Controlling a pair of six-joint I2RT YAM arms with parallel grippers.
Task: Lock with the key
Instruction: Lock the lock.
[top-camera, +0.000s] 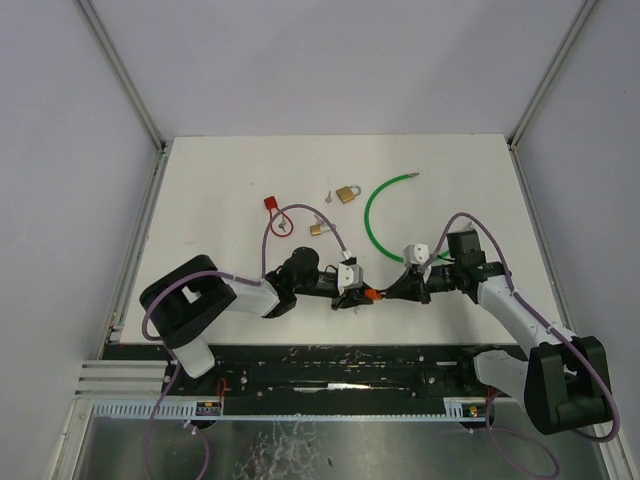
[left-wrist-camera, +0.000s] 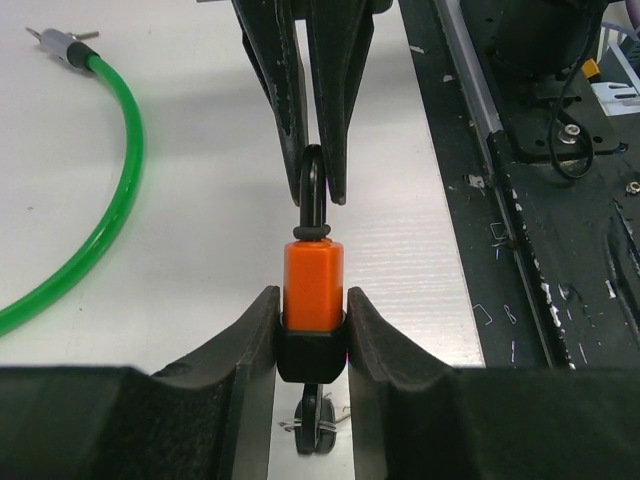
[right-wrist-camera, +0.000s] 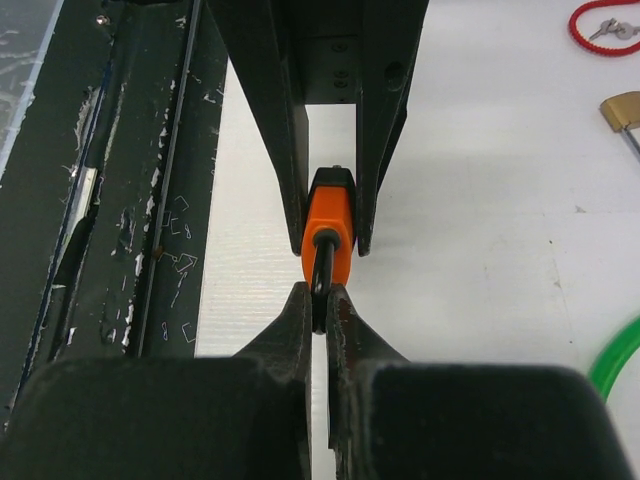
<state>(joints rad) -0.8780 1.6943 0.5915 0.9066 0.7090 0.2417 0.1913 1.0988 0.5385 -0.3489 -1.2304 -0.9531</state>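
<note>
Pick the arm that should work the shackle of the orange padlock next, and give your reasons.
Right. The right gripper is shut on the black shackle, lined up with the lock. The left gripper clamps the orange padlock by its body, so it probably serves better as the brace.

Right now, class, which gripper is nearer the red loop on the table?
Left. The left gripper is below-right of the red loop in the top view; the right gripper lies farther right, past the orange padlock.
</note>
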